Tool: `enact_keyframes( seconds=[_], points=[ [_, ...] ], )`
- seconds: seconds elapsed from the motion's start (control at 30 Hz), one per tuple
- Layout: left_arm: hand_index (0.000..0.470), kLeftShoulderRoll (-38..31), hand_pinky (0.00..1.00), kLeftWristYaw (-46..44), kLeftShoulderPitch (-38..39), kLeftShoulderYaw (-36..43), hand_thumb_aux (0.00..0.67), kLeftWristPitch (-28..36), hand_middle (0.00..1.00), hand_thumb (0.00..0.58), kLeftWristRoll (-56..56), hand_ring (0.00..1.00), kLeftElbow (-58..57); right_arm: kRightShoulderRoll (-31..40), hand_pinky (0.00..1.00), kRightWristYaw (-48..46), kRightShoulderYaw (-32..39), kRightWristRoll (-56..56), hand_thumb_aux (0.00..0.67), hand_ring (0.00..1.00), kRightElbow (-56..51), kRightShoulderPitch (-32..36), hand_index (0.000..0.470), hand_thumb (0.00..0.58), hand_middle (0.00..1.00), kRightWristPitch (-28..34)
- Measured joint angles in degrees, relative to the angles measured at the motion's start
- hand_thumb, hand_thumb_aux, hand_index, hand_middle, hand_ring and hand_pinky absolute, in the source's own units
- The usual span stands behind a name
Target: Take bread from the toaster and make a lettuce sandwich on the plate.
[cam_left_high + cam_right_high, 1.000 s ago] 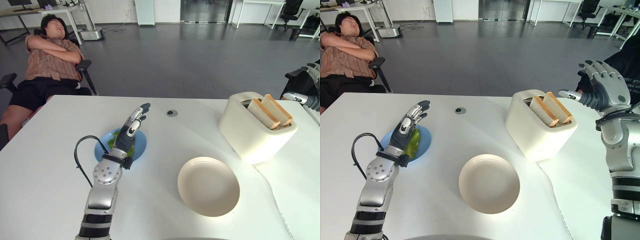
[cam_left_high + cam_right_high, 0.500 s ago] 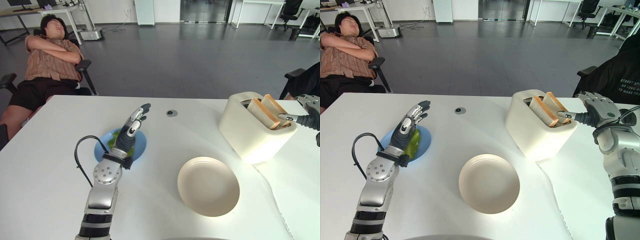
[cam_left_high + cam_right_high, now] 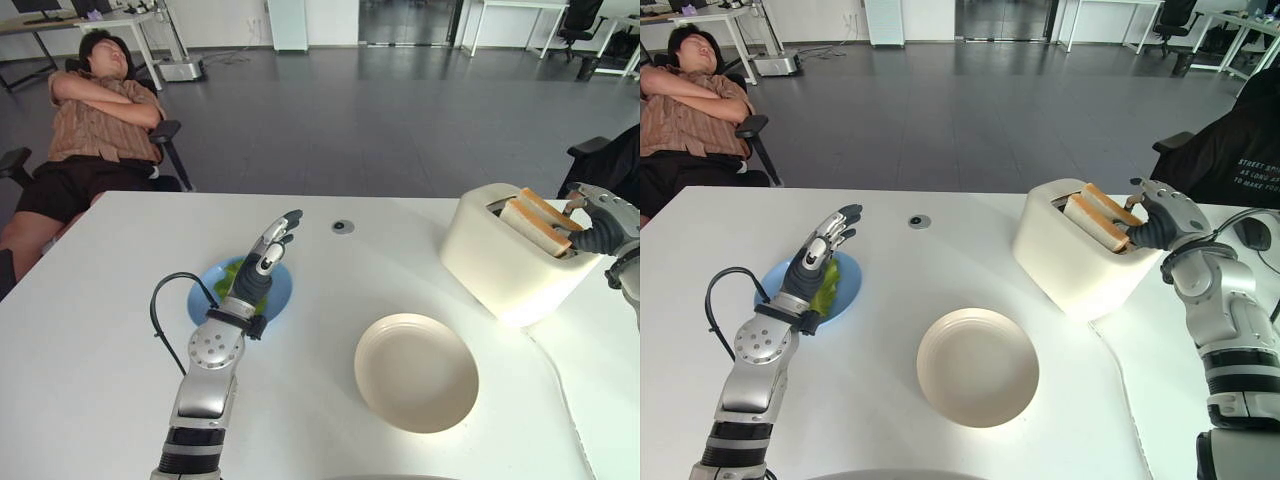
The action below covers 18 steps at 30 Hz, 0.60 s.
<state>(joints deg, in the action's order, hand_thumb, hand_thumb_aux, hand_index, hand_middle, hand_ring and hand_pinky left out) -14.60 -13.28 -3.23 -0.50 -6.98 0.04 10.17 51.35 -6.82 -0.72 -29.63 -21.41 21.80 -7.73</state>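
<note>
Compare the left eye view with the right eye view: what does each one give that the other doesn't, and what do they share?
Left eye view adds: a black chair arm at the far left edge.
Right eye view adds: the right forearm down to the bottom edge, and a dark rounded object on the table beyond it.
Shared: the left hand open above the blue plate with lettuce, the empty cream plate, and the right hand curled on the bread in the toaster.

2 bread slices tilted in toaster — lettuce on blue dish.
</note>
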Motion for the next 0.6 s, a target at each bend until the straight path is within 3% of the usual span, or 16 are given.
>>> enact_keyframes(
  seconds=[0.33, 0.43, 0.6],
  points=[
    [0.0, 0.0, 0.0, 0.0, 0.0, -0.2, 0.0, -0.7, 0.0, 0.0, 0.5, 0.0, -1.1, -1.9, 0.0, 3.5, -10.8, 15.4, 0.67, 0.0, -2.9, 9.1, 0.47, 0.58, 0.0, -7.0],
    [0.0, -0.1, 0.0, 0.0, 0.0, -0.2, 0.0, -0.9, 0.0, 0.0, 0.5, 0.0, -1.2, -2.9, 0.0, -2.2, -11.3, 22.0, 0.67, 0.0, 3.4, 10.9, 0.47, 0.58, 0.0, -6.6],
    [0.0, -0.1, 0.0, 0.0, 0.0, -0.2, 0.0, -1.1, 0.0, 0.0, 0.5, 0.0, -1.2, -5.5, 0.0, -21.7, -4.6, 35.7, 0.67, 0.0, 19.9, 7.3, 0.47, 0.58, 0.0, 1.6]
  ],
)
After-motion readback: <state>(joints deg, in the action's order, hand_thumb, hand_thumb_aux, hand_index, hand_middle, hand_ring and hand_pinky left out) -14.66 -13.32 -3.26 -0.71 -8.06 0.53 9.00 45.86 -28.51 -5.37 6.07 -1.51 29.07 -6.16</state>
